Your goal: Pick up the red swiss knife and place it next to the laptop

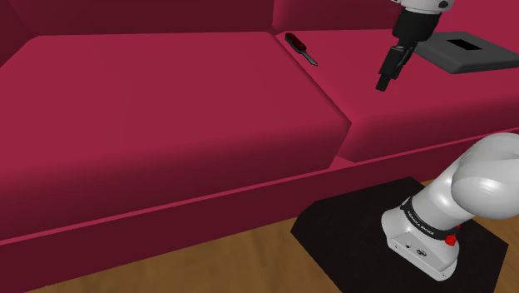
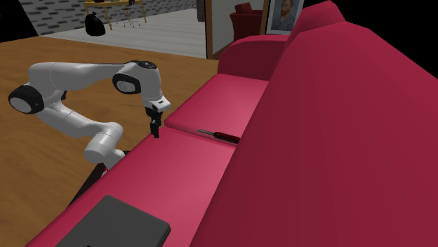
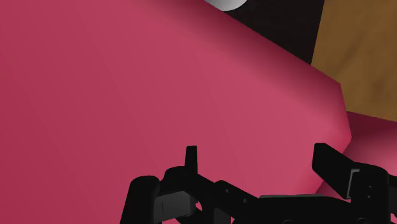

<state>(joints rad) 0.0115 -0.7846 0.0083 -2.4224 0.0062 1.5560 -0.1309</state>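
The swiss knife has a dark red handle with a blade folded out. It lies near the backrest, by the seam between the two seat cushions of the red sofa. The second exterior view also has the knife. A dark grey closed laptop lies on the cushion at the shoulder view's right; the laptop sits low in the second exterior view. My gripper hangs above the cushion between knife and laptop, touching neither. In the wrist view the gripper is open, its fingers apart over bare cushion.
The sofa backrest rises right behind the knife. The seat's front edge drops to a wooden floor, where my black stand sits. A framed portrait hangs beyond the sofa's far armrest.
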